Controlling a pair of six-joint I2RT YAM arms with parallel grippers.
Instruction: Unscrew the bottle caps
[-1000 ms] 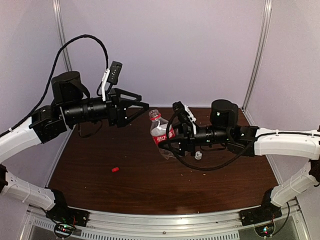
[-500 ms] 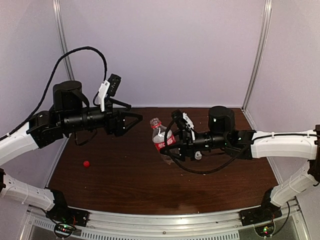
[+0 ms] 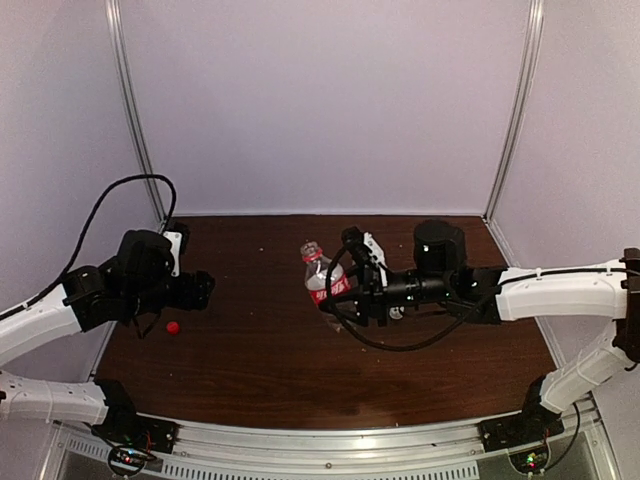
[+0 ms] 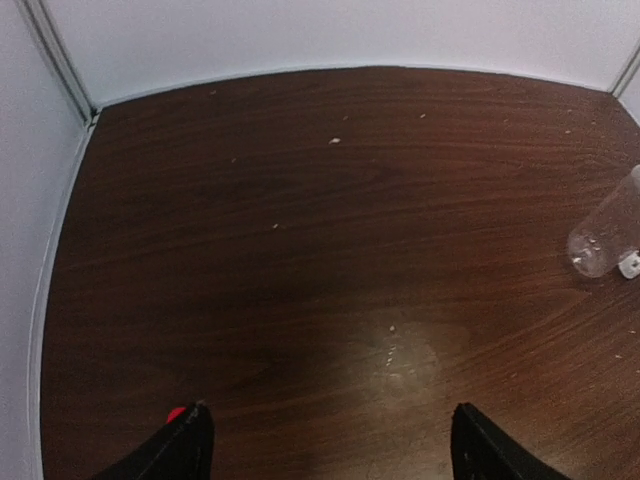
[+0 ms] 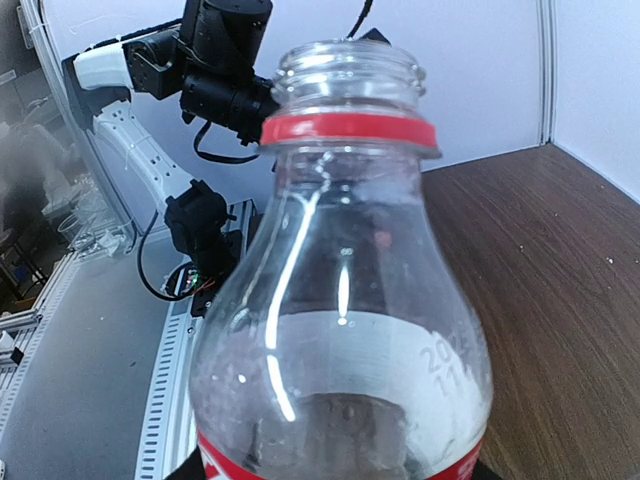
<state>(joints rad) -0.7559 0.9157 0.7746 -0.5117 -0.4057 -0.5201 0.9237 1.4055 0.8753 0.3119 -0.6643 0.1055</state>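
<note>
The small bottle point(image 3: 317, 270) with the red label is held tilted above mid-table with my right gripper point(image 3: 337, 298) shut on its body. In the right wrist view this bottle point(image 5: 340, 300) fills the frame, its mouth bare above a red neck ring. The red cap point(image 3: 173, 327) lies on the table at the left. It peeks out beside my left gripper's left finger point(image 4: 185, 445). My left gripper point(image 4: 330, 450) is open and holds nothing. A clear unlabelled bottle point(image 4: 603, 238) lies at the right edge of the left wrist view, a white cap point(image 4: 630, 266) beside it.
The brown table point(image 3: 260, 370) is walled by white panels at the back and sides. The white cap point(image 3: 397, 313) lies under my right forearm. Black cables loop below the right wrist and behind the left arm.
My left arm has swung down and to the left, from high beside the bottle to low over the table's left side. The red cap has moved left along the table. The right arm barely shifted.
</note>
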